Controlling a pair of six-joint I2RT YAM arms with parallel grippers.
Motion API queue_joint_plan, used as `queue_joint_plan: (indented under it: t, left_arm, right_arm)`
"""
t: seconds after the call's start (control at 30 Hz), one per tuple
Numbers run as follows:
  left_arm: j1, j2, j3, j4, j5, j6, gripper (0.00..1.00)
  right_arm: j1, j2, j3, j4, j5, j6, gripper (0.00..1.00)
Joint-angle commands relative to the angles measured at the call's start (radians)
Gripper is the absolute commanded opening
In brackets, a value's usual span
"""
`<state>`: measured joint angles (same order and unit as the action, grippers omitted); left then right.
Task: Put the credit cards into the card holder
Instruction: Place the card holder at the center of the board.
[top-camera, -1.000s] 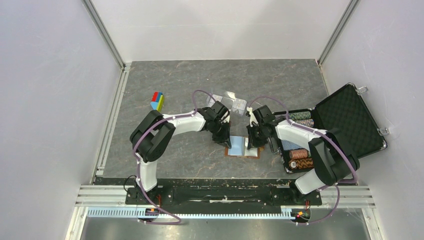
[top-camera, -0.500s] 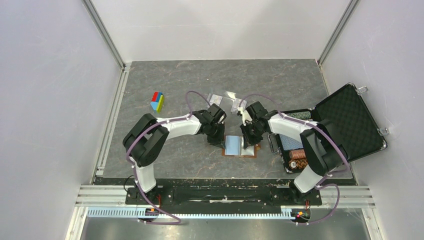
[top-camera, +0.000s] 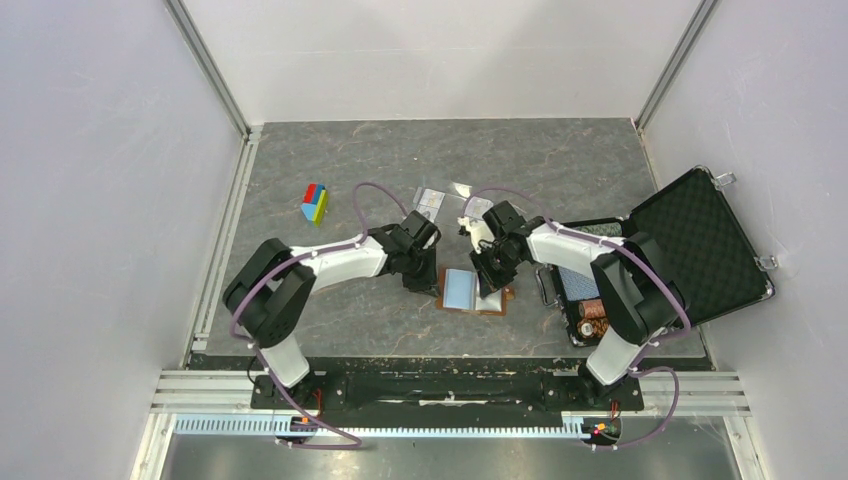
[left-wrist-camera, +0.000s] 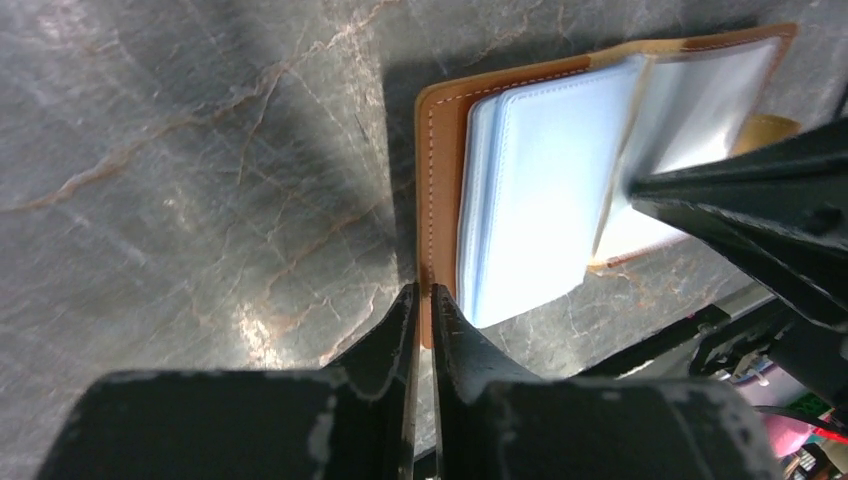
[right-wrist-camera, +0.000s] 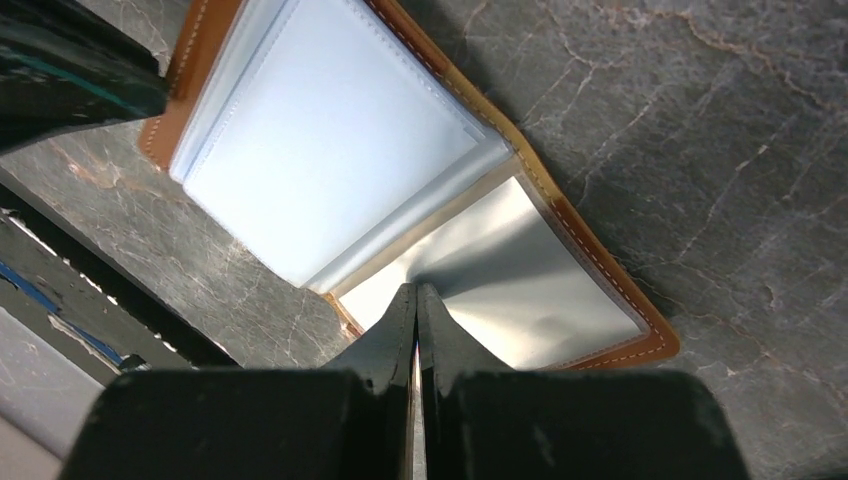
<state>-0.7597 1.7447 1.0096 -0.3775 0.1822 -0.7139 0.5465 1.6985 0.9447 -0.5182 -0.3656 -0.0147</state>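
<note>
The card holder (top-camera: 468, 290) is a brown leather wallet lying open on the table, with pale blue sleeves on its left half and a silvery clear sleeve on the right. My left gripper (top-camera: 430, 282) is shut, its tips (left-wrist-camera: 421, 292) on the wallet's left leather edge (left-wrist-camera: 440, 150). My right gripper (top-camera: 487, 278) is shut, its tips (right-wrist-camera: 415, 290) pressed on the clear sleeve (right-wrist-camera: 520, 260) by the spine. Pale flat pieces (top-camera: 430, 200) lie behind the grippers; I cannot tell cards from tray there.
An open black foam-lined case (top-camera: 700, 245) stands at the right, with stacks of chips (top-camera: 595, 310) in it. A small coloured block (top-camera: 315, 202) lies at the back left. Grey walls close in both sides.
Both grippers have moved left, and the open wallet has slid left with them. The right gripper now rests at the wallet's spine.
</note>
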Motion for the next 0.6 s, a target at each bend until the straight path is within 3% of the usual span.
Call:
queue_joint_plan:
  t: [0.0, 0.37, 0.57]
  left_arm:
    - [-0.001, -0.106, -0.013, 0.022, -0.033, -0.033, 0.16]
    - [-0.001, -0.122, -0.002, 0.079, 0.019, -0.045, 0.31]
    - [-0.001, -0.087, 0.016, 0.092, 0.025, -0.052, 0.34]
  right_arm:
    - [0.025, 0.095, -0.011, 0.040, 0.047, -0.105, 0.00]
    - [0.049, 0.081, 0.063, 0.033, 0.026, -0.192, 0.00]
    - [0.045, -0.009, 0.066, 0.046, 0.061, -0.136, 0.00]
